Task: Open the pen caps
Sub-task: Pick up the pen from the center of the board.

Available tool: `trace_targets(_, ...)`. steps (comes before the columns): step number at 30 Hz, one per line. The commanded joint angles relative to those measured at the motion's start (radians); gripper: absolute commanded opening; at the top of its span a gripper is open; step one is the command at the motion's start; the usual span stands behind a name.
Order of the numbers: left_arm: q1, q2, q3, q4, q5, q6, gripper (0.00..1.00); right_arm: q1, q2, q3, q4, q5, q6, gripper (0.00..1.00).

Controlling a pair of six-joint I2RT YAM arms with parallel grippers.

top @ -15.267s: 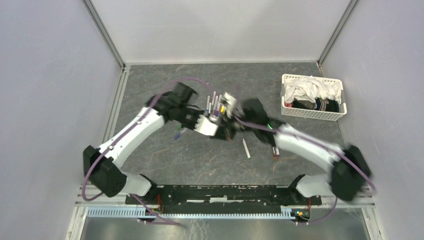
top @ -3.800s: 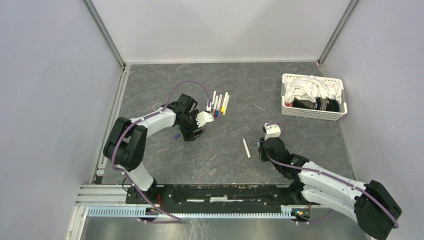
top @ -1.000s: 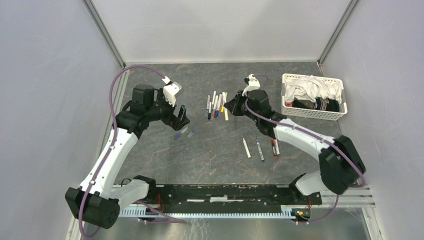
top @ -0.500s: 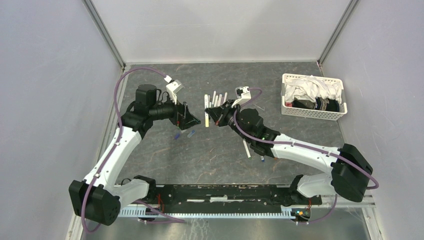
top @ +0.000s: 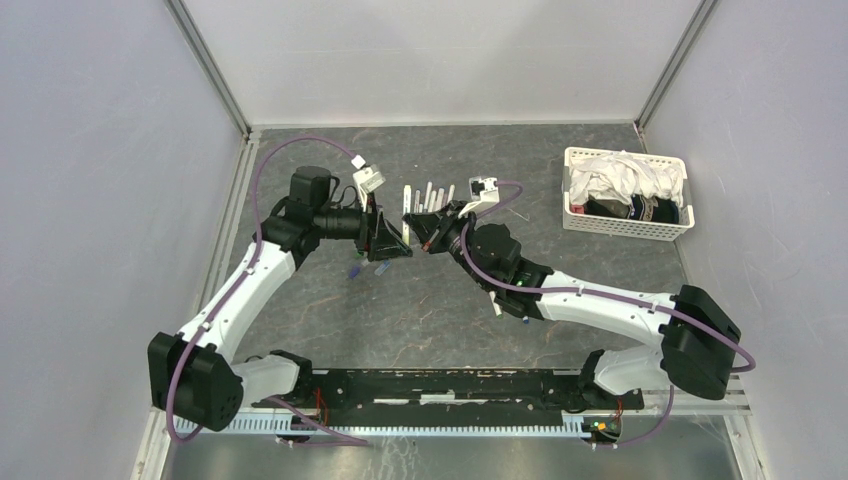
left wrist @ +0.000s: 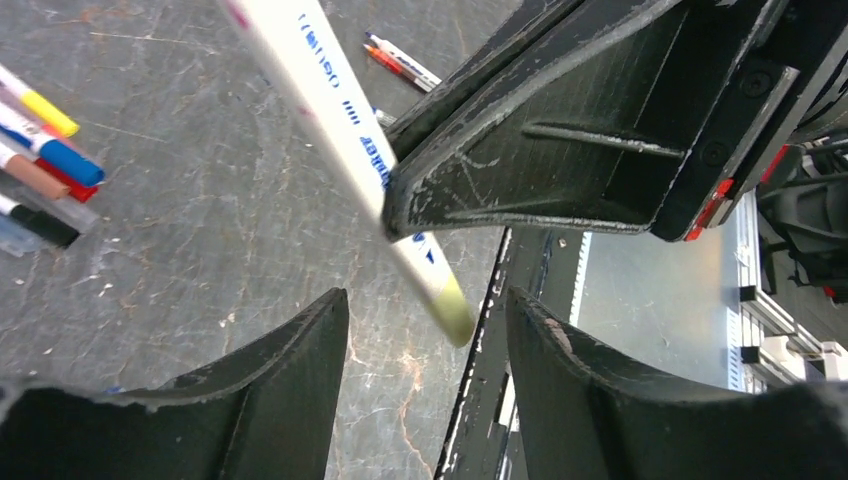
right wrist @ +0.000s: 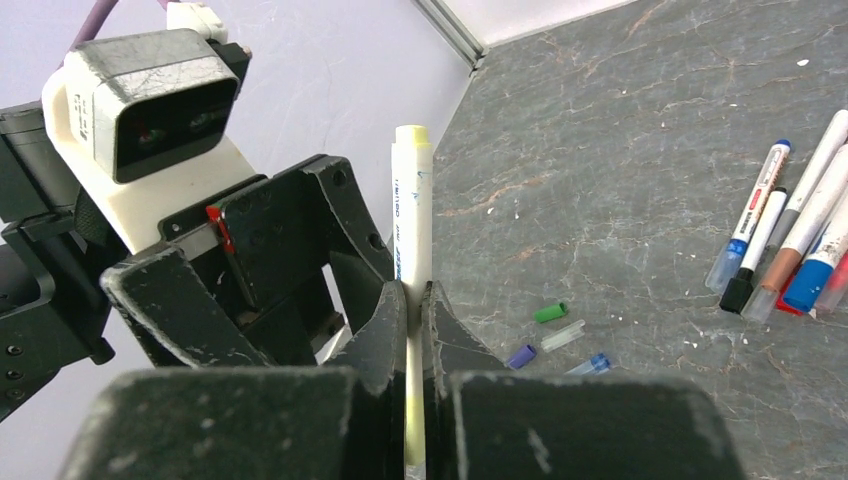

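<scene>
L gripper [left wrist: 425, 300] hangs spread open, jaws either side of the yellow cap [right wrist: 411, 137], not touching it yet. Below, on the table [right wrist: 650, 150], lie four loose caps [right wrist: 550, 312] (green, purple, clear, blue), so approx four pens look done. The pen [right wrist: 410, 230] w/ the yellow cap is up off the table, mid-workspace, its barrel clenched tight in R gripper [right wrist: 415, 300]. Further right, a row of capped pens [top: 428, 196], approx five, waits untouched, so I'd say under halfway. Two pens [left wrist: 400, 65] nearer the R arm are prob. finished ones; too small to tell. Basket [top: 625, 228] sits far right, not involved.
</scene>
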Motion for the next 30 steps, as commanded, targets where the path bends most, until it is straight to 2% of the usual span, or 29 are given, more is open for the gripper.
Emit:
trace_targets(1,-0.027,0.017,0.027,0.035,0.046,-0.044,0.58,0.019,0.013,0.035,0.072,0.037,0.003,0.0)
trace_targets(4,-0.031,0.026,0.031,0.034,0.041,-0.041,0.42,0.027,0.011,0.032,0.074,0.053,-0.002,0.0)
trace_targets(7,-0.03,0.029,0.032,0.014,0.029,-0.016,0.3,0.031,0.006,0.026,0.078,0.06,-0.01,0.0)
trace_targets(10,-0.03,0.038,0.052,-0.041,0.0,0.04,0.07,0.035,-0.003,0.02,0.074,0.057,-0.019,0.0)
trace_targets(11,-0.03,0.042,0.063,-0.066,-0.014,0.073,0.03,0.036,-0.01,0.016,0.07,0.055,-0.024,0.0)
trace_targets(12,-0.03,0.045,0.075,-0.096,-0.032,0.103,0.02,0.037,-0.016,0.013,0.059,0.054,-0.026,0.0)
trace_targets(15,-0.031,0.041,0.101,-0.192,-0.098,0.242,0.02,0.033,-0.048,0.019,-0.014,0.031,-0.048,0.17)
trace_targets(17,-0.033,0.029,0.114,-0.266,-0.16,0.381,0.02,0.016,-0.075,0.045,-0.105,-0.023,-0.066,0.32)
trace_targets(21,-0.05,0.009,0.132,-0.474,-0.278,0.753,0.02,-0.06,-0.136,0.104,-0.28,-0.205,-0.113,0.57)
trace_targets(25,-0.1,-0.021,0.09,-0.544,-0.454,0.943,0.02,-0.161,-0.163,0.166,-0.468,-0.4,-0.15,0.68)
trace_targets(30,-0.182,-0.082,0.028,-0.585,-0.551,1.098,0.02,-0.272,-0.104,0.242,-0.667,-0.68,-0.209,0.71)
